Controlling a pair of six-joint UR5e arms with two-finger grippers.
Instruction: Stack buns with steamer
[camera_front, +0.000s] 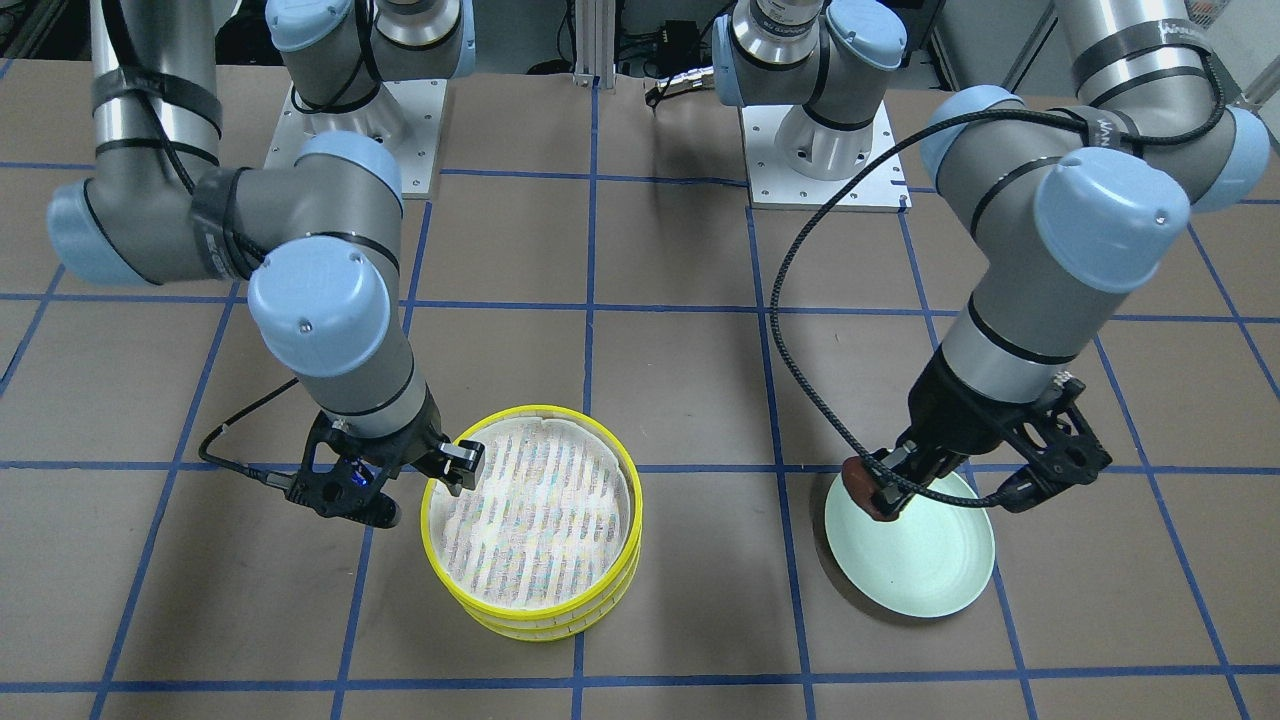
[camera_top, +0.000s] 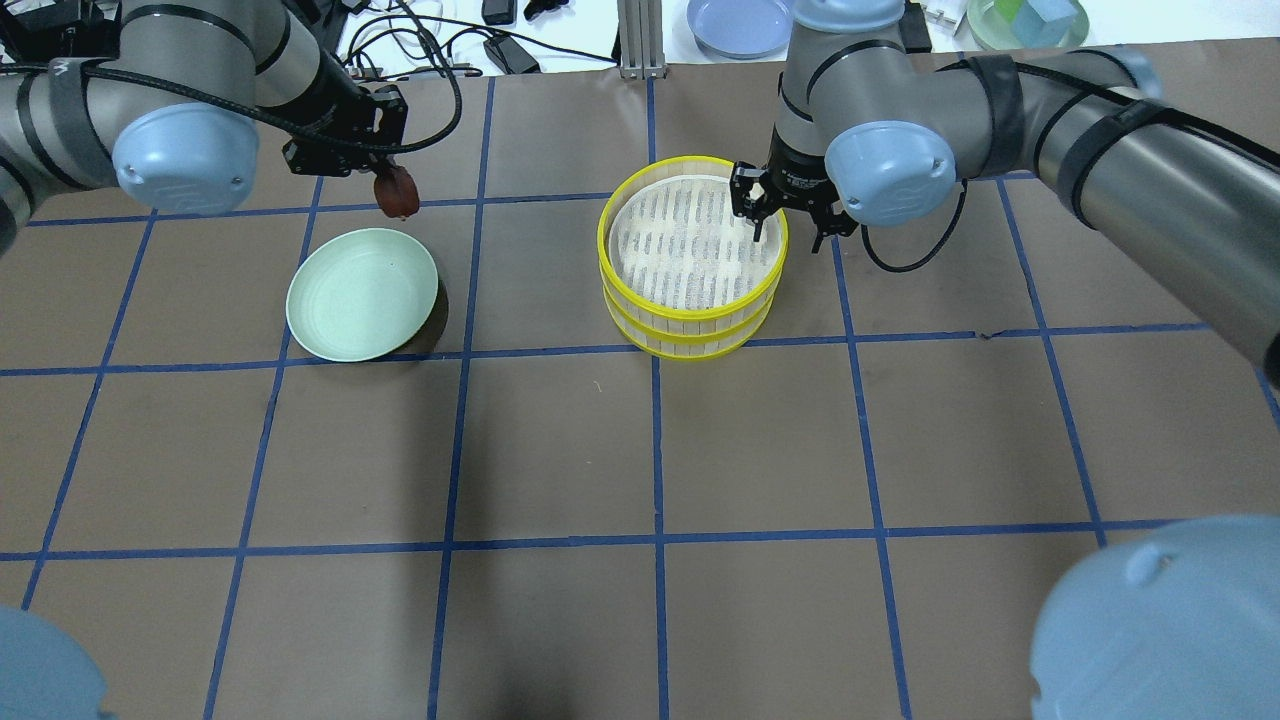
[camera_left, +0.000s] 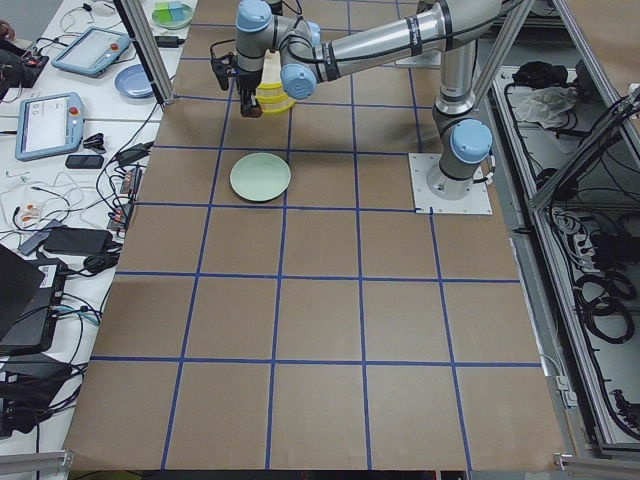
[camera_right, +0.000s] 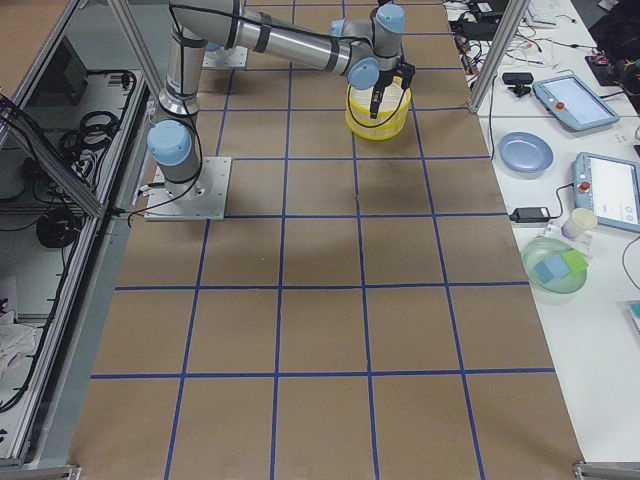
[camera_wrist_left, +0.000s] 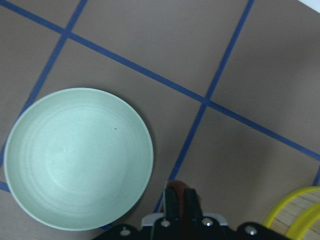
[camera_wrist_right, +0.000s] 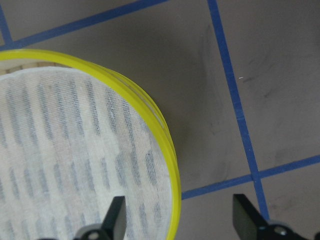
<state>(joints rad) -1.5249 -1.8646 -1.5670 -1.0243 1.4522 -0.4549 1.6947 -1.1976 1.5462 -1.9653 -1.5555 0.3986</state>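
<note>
My left gripper (camera_top: 392, 184) is shut on the dark reddish-brown bun (camera_top: 400, 200) and holds it above the table, just past the far rim of the pale green plate (camera_top: 362, 293). In the front view the bun (camera_front: 858, 482) hangs over the plate's edge (camera_front: 915, 570). The left wrist view shows the bun (camera_wrist_left: 181, 215) between the fingers, with the plate (camera_wrist_left: 77, 157) bare. My right gripper (camera_top: 768, 208) is open, its fingers astride the rim of the yellow two-tier steamer (camera_top: 690, 312), whose top holds a white cloth liner. The cream-white bun is not in view.
The steamer's rim shows in the right wrist view (camera_wrist_right: 150, 115) and the left wrist view (camera_wrist_left: 295, 210). A blue plate (camera_top: 738, 22), a green bowl (camera_top: 1025, 20) and cables lie beyond the table's far edge. The arm bases (camera_front: 825, 150) stand at the near side.
</note>
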